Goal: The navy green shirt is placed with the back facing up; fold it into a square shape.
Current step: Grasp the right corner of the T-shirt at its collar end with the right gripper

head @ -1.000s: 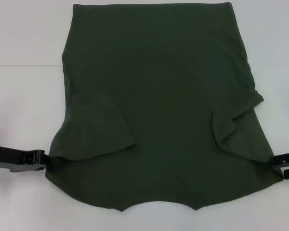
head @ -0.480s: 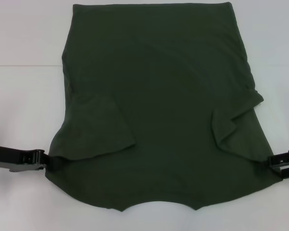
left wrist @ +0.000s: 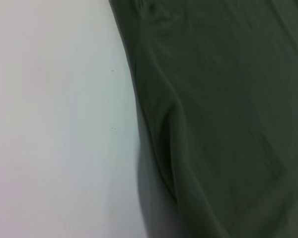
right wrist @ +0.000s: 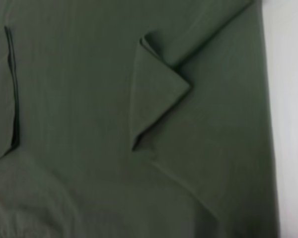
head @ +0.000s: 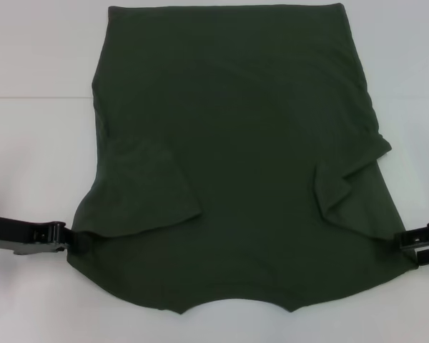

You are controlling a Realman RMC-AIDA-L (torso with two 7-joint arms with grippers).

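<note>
The shirt [head: 236, 143] is dark olive green all over, with no picture, stripes or writing on it. Where the cloth folds over, the green looks a bit darker. The table [head: 36, 143] under it is plain white. The left gripper [head: 66, 239] is black, with a grey part behind it. The right gripper [head: 407, 241] is black too.

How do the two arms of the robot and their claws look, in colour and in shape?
In the head view both are black and blocky. The left claw ends a flat black bar-like arm with a grey plate below it and a thin dark cable near the picture's edge. The right claw is a short black boxy piece with angular brackets. No markings or sleeves show. The wrist views show neither.
</note>
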